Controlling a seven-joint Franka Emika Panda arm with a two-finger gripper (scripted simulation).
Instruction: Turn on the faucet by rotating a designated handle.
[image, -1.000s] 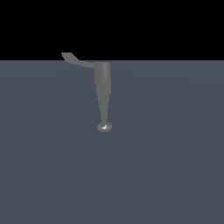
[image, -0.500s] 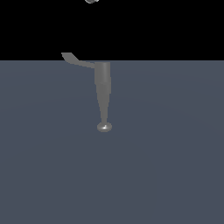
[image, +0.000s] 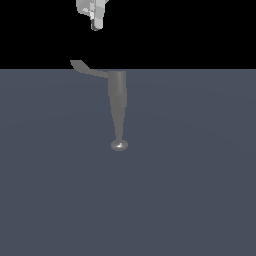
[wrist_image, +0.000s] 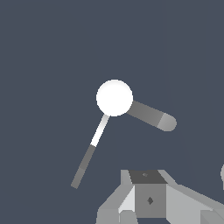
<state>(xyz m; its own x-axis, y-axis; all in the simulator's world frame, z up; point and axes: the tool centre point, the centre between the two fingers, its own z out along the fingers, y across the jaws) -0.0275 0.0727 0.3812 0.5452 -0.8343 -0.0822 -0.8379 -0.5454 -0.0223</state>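
Observation:
The faucet (image: 117, 105) is a grey column that tapers down to a small shiny knob (image: 119, 145) on the blue-grey floor. Its handle (image: 85, 68), a thin curved lever with a flared tip, branches from the wide end toward the exterior view's left. My white gripper (image: 96, 25) hangs at the top edge, above the handle and apart from it. Its fingers look narrow from this side, so I cannot tell their gap. In the wrist view the faucet (wrist_image: 114, 97) shows as a bright round disc with a thick grey stub, and the handle (wrist_image: 87, 157) as a thin bar. Only part of the gripper shows there.
A flat blue-grey floor (image: 190, 200) runs under the faucet, with black background behind it. Nothing else stands in view.
My gripper has come down into the top of the exterior view, above the handle. One second ago it was out of sight. The faucet and handle have not moved.

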